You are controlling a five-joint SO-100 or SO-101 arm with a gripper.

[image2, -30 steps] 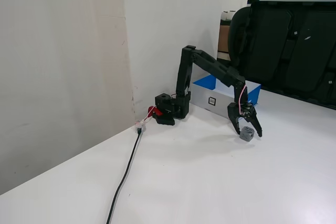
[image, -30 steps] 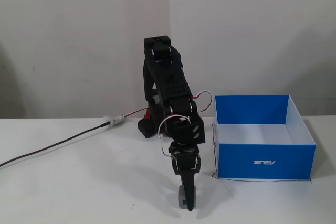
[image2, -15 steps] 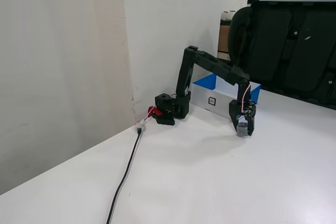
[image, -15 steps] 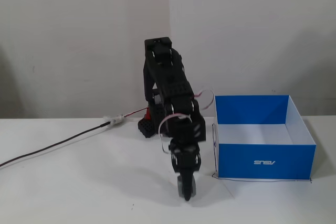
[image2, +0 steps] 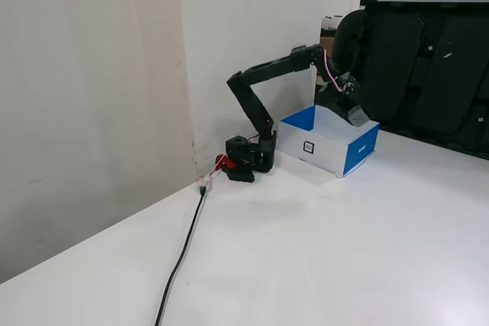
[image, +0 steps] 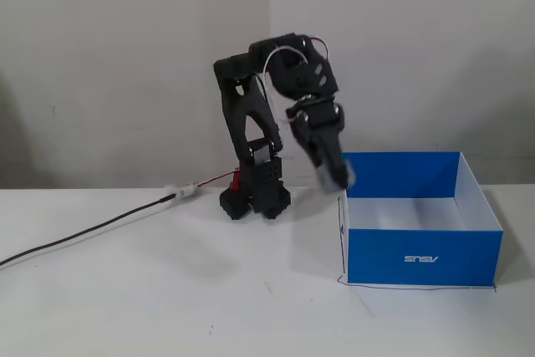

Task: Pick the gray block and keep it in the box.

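The blue box [image: 451, 252] stands open on the white table, right of the arm's base in a fixed view; its white floor looks bare. It also shows in the other fixed view [image2: 361, 152]. My gripper [image: 337, 177] points down over the box's left wall, at rim height. A small gray block [image: 343, 175] sits between the fingers, blurred. In the other fixed view the gripper [image2: 356, 116] hangs above the box's inside with the gray block [image2: 358, 114] in it.
The arm's base [image: 255, 198] stands close to the wall, left of the box. A black cable [image: 84, 233] runs from the base across the table to the left. Dark chairs [image2: 428, 66] stand behind the table's far edge.
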